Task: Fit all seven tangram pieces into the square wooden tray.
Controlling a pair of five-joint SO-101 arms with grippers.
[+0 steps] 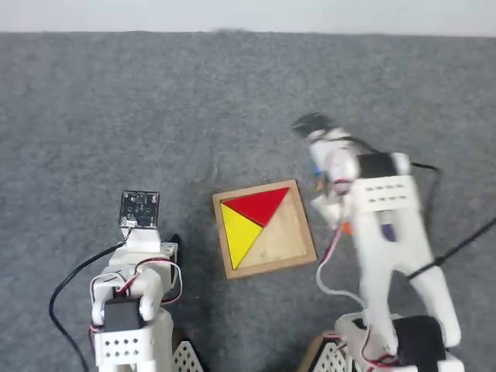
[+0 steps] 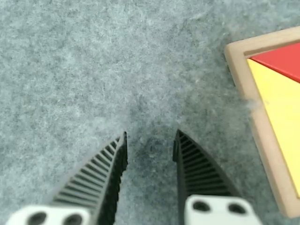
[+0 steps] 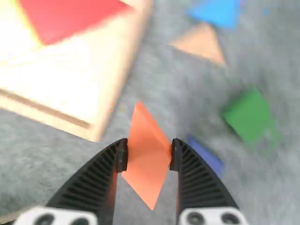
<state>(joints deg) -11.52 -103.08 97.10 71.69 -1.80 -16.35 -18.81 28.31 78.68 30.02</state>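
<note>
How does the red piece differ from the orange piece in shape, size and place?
Shape: the red piece is a triangle; the orange piece is a slanted four-sided one.
Place: the red piece lies in the tray beside the yellow piece; the orange piece is outside it, between the fingers of the right gripper.
Size: the red piece looks larger.
Both are flat tangram pieces.

This looks like a robot lab or test room. A left arm [image 1: 128,310] and a right arm [image 1: 391,240], both white, stand side by side on a table with a grey fuzzy cover [image 1: 155,93]. Loose wires [image 1: 66,291] hang from them, and a plain pale wall [image 1: 248,15] is behind.
</note>
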